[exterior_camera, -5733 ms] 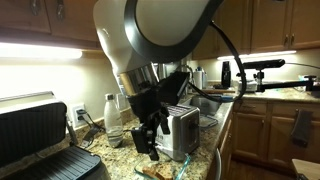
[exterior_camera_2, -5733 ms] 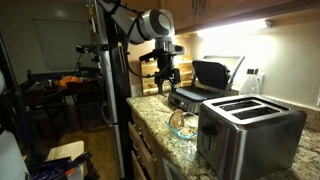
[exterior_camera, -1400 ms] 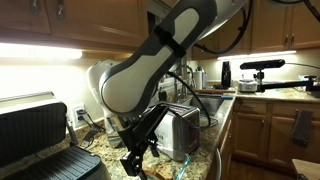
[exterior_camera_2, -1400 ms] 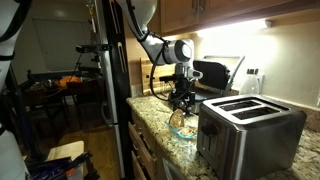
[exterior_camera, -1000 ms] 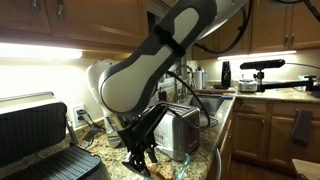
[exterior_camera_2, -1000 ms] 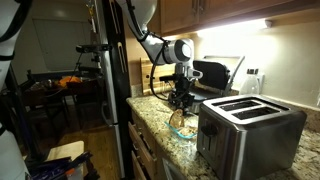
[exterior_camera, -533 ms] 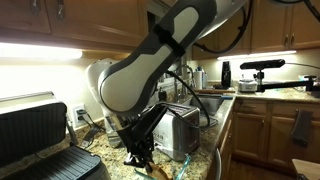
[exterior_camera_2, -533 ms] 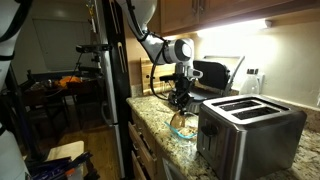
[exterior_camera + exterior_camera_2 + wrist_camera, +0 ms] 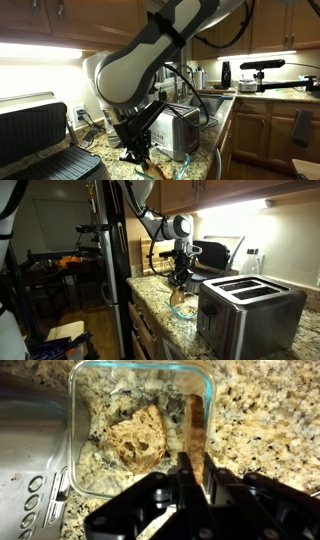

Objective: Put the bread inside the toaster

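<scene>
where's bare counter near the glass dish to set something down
Bare granite counter lies beside the glass dish, on the side away from the toaster. Crowded: the dish sits tight by the toaster; inside it, a flat slice and the bread, upright in the pincer.

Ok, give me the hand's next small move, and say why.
Probably raise the hand with the bread: that slice stands on edge between its fingers in the glass container, and they have already closed on it.
</scene>
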Available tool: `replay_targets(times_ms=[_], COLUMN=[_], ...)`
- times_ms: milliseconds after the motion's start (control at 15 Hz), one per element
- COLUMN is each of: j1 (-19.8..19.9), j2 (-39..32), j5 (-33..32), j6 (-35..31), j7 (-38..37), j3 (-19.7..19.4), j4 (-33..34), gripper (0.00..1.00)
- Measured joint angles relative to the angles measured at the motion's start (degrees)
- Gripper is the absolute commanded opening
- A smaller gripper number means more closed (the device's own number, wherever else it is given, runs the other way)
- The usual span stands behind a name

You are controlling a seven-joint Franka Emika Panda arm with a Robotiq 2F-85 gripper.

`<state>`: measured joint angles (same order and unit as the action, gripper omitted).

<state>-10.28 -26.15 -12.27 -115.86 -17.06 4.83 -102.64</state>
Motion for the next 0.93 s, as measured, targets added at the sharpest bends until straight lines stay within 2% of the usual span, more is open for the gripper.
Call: replay_targets(times_ms=[533,933], j1=[-0.16,-0.2], j2=[5.33,12.08], j5=[0.54,0.74], j6=[0.0,0.0], j7=[0.0,0.0], j3=[0.23,0.99], j4=[-1.17,-4.72], gripper=[0.04,0.04])
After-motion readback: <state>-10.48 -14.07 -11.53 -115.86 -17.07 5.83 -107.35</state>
